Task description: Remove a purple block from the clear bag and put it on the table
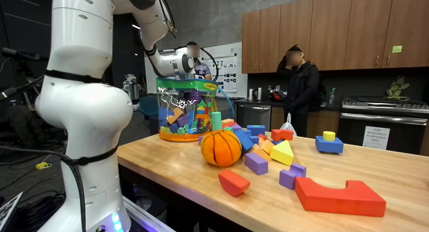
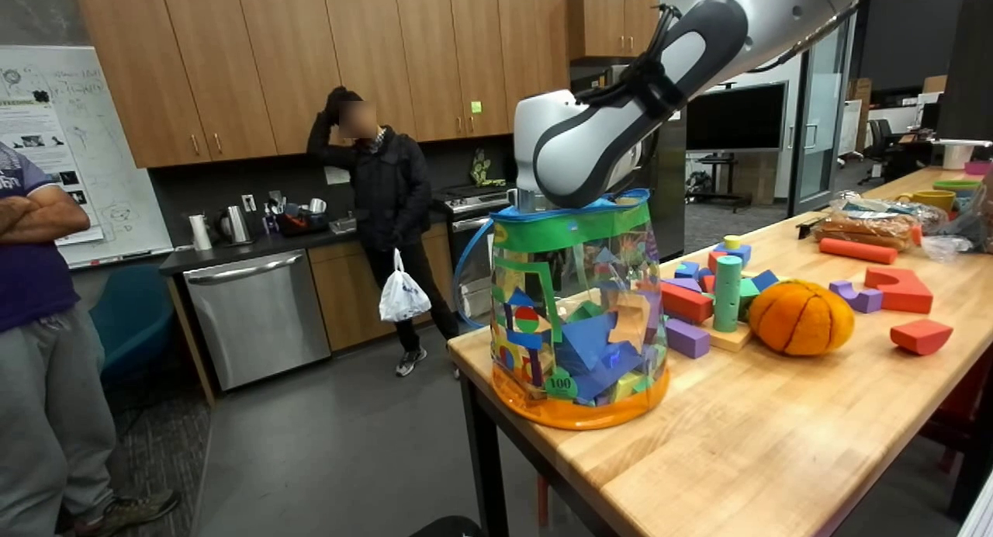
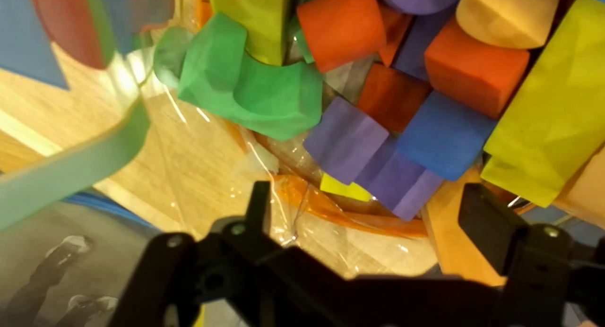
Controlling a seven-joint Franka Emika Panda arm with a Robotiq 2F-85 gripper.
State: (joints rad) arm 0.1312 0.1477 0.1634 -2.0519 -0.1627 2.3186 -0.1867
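The jaws are spread, with nothing pinched between them, and the task's thing lies past their tips: in the wrist view a purple block [image 3: 346,140] shows higher in the picture than the gap, a little left of its middle and between the lines of the two jaws. It is inside the bag [image 2: 535,237]; in both exterior views the arm [image 1: 172,65] ends at the bag's mouth, and I cannot tell from there how deep the jaws stand. So the coming move turns, I judge, on going onward and down rather than sideways. The block's long axis I cannot tell, since what shows of it is nearly square; it lies cornerwise to the gap, so turning the wrist would likely let the jaws meet flat sides instead of edges. A second purple block [image 3: 401,183] lies touching it or just beside, to the lower right, and a blue block [image 3: 446,135] crowds that side; a green block [image 3: 250,95] is near on the upper left, so room looks tight. Purple pieces [image 1: 256,163] also lie on the surface [image 1: 174,161] outside, but with nothing gripped the step in hand seems to be lining up for a grasp.
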